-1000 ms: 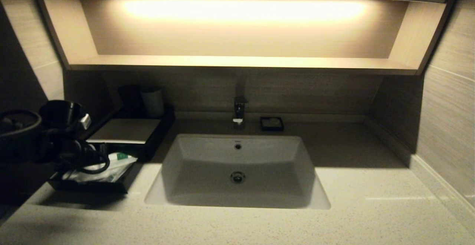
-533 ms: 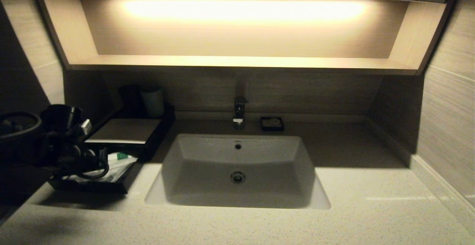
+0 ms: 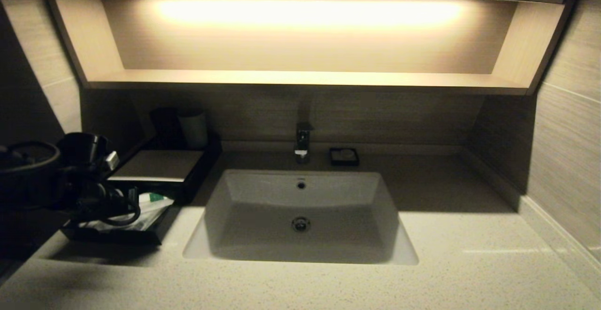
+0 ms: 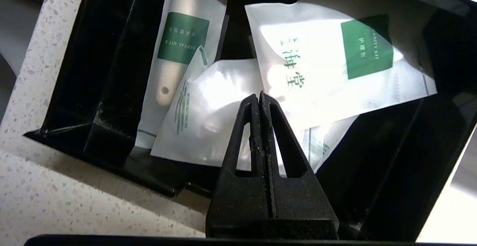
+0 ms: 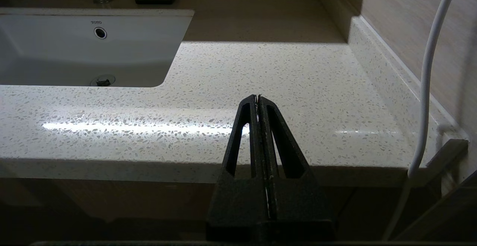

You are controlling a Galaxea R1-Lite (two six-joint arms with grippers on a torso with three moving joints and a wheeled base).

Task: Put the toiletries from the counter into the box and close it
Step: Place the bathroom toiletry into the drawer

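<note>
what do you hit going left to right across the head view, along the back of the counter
left gripper over the box's drawer tray → pale cup → faucet → soap dish → bare counter

Bathroom, hotel-style: my view takes in speckled stone surface (image 3: 469, 253), white sink basin (image 3: 300, 216), tap (image 3: 303, 141), soap dish (image 3: 344, 156), lit wooden shelf (image 3: 300, 77), packeted toiletries (image 4: 328, 63).

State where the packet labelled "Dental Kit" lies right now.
In the left wrist view, the dental kit packet lies inside the black drawer tray, beside its side wall, its lower end tucked under a neighbouring white packet.
</note>
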